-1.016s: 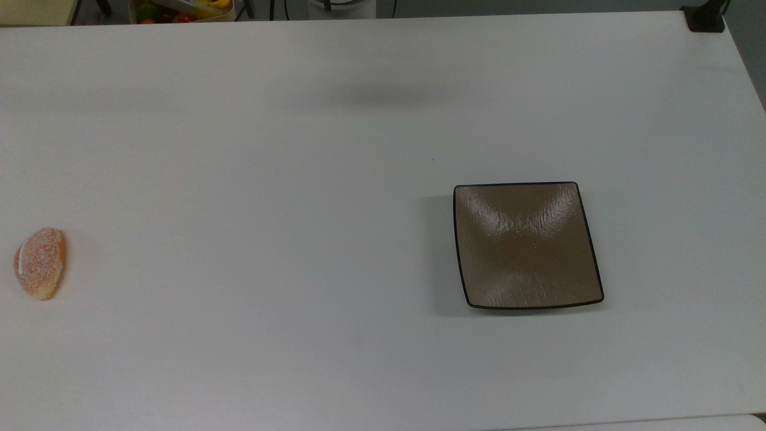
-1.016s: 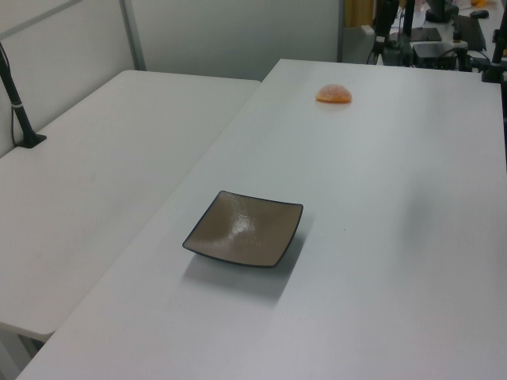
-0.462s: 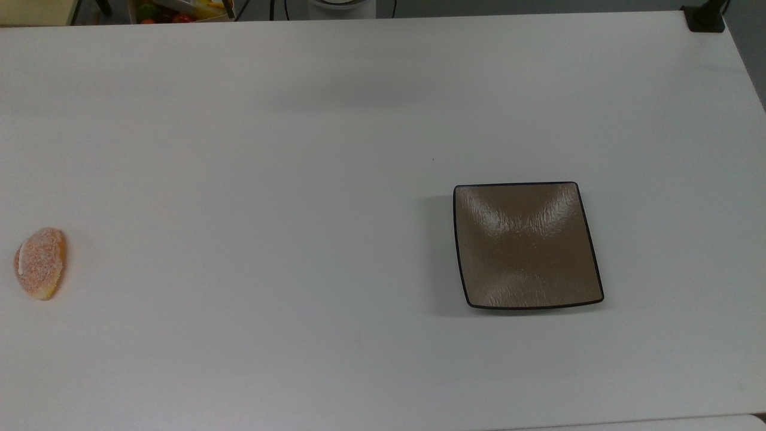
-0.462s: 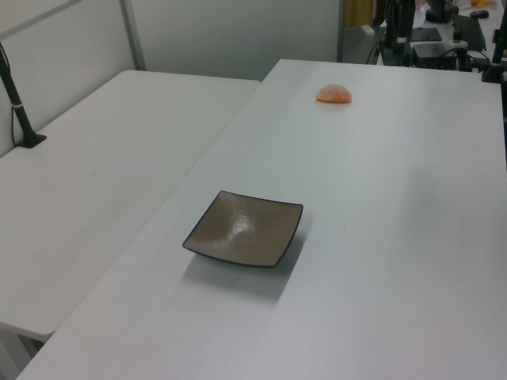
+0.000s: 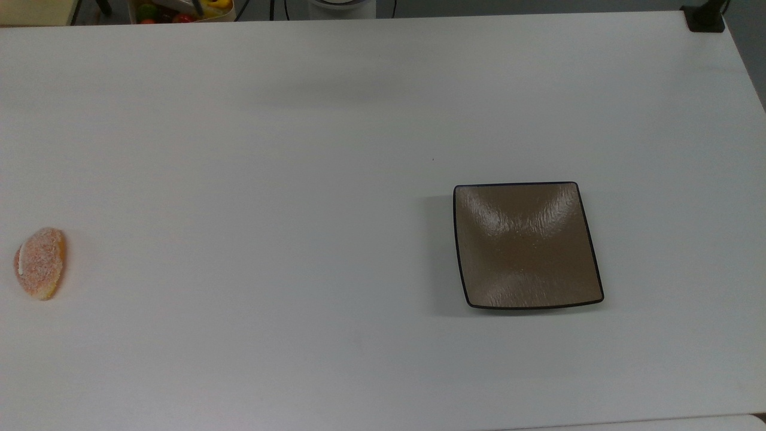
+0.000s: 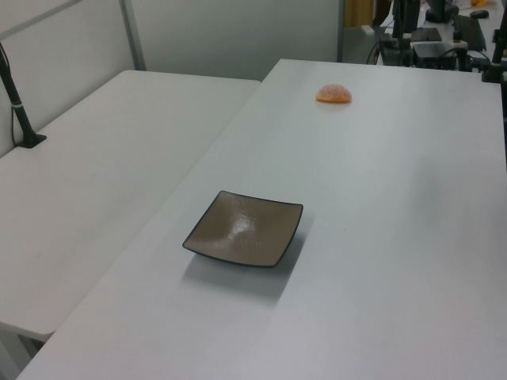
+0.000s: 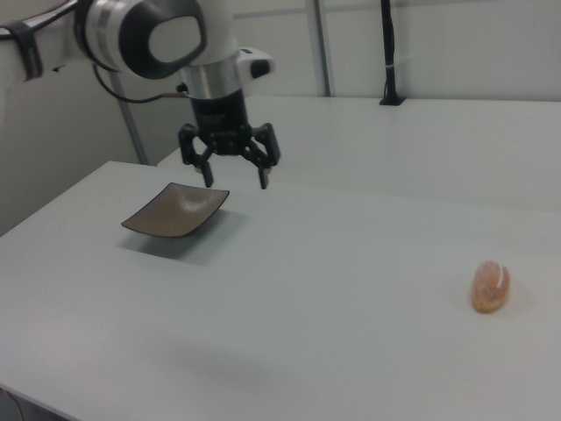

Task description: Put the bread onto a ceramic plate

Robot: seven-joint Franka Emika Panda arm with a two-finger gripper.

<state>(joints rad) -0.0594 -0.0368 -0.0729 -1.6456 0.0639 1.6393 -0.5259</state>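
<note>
Well apart lie bread [image 7: 491, 287] and hand [image 7: 235, 179] (spread wide).

A wide bare stretch of surface [image 5: 269, 179] is seen between the bread [image 5: 40, 263] and the plate [image 5: 526, 245], which lie well apart. Nothing stands beside the bread. In the right view the gripper [image 7: 235, 175] hangs above the surface near the plate, fingers [image 7: 262, 178] spread.
</note>
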